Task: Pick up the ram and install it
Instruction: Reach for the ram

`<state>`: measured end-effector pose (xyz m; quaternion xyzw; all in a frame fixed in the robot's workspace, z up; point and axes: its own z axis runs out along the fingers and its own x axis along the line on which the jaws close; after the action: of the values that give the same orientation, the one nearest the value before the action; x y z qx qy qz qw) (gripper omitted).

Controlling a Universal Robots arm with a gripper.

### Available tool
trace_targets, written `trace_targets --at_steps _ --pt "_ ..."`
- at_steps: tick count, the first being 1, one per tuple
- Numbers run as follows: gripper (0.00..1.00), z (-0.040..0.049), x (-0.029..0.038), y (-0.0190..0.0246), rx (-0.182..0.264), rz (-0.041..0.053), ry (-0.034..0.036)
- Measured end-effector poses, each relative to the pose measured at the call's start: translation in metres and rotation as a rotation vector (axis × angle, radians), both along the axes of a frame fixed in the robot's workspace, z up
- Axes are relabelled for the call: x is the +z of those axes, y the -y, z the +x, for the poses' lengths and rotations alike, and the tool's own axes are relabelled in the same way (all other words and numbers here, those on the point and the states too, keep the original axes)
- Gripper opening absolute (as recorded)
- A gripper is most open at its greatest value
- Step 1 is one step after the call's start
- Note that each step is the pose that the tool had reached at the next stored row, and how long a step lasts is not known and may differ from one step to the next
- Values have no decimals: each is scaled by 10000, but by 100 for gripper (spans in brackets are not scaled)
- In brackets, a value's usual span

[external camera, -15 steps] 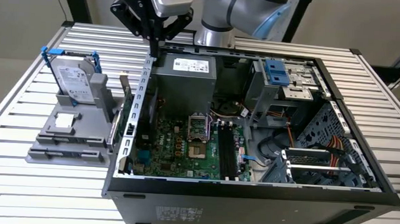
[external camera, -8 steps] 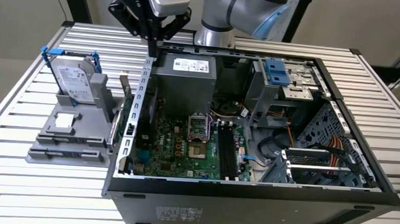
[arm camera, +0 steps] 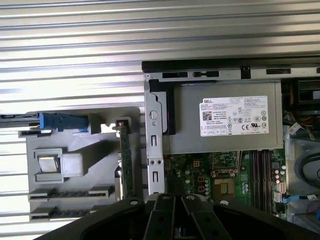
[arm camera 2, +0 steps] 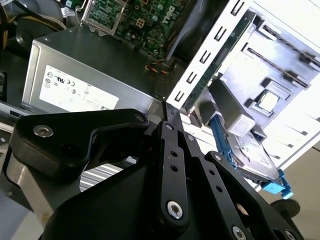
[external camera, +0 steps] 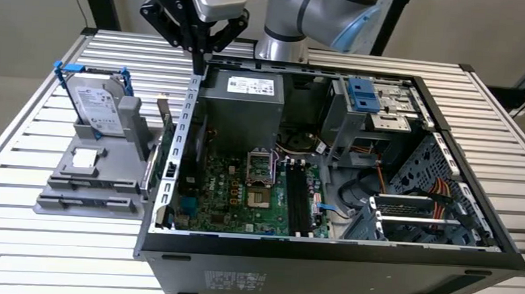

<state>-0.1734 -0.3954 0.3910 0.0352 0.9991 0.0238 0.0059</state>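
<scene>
Now hand (external camera: 197,64) empty, tips pressed together, over case (external camera: 187,123) corner; ram (arm camera: 125,150) upright in holder (arm camera: 100,165) alongside. Good grasp needs squaring with ram's thin edge.

Ram (arm camera: 126,160): dark green.
Motherboard (external camera: 242,193): green.
Hard drive (external camera: 98,108): silver, blue handles.
Holder (external camera: 81,181): grey.
Power supply (external camera: 242,112): grey, white label.
Bench (external camera: 50,244): silver, ribbed.
Pincer (external camera: 197,66): black.

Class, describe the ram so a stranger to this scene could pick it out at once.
Beside the open computer case, on the exterior view's left, sits a grey holder. The ram stands on edge along the holder's side nearest the case. It is a thin, long green board, unlike the boxy silver hard drive with blue handles further from the case.
</scene>
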Motion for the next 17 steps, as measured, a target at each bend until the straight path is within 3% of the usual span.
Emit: trace_targets --at_steps 17 --pt "0 -136 -1 -5 15 0 -6"
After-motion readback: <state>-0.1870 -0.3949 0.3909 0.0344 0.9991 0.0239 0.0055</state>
